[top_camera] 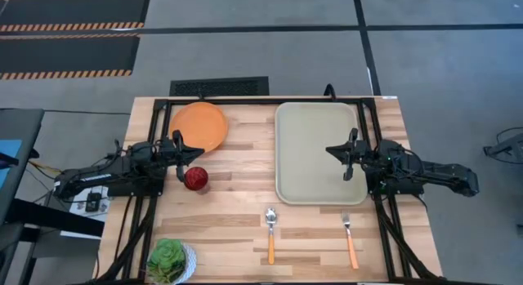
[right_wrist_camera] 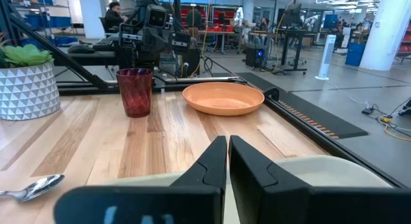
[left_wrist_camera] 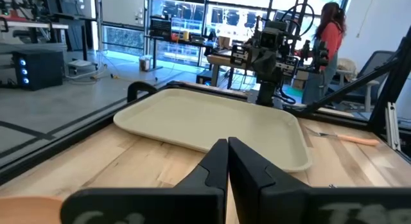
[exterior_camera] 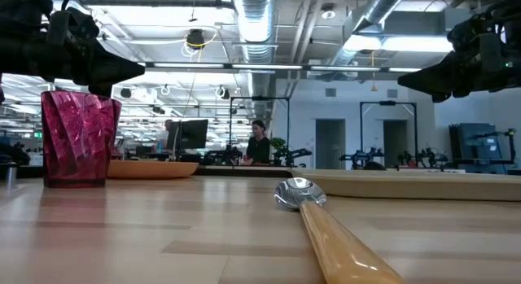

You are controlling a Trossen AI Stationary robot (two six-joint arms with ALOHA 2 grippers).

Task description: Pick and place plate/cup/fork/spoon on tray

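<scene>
Both pincers read pressed shut on my wrist feeds: left gripper between orange plate and faceted red cup, right gripper over the smooth beige tray. My overhead shows the fork beside the spoon, nearer me than either pincer.

Both arms are matte black, built of blocky jointed segments with loose black cables running along them. The left claw and the right claw each end in two slim, tapered black fingers. Each wrist carries a wide black crossbar behind the fingers.
</scene>
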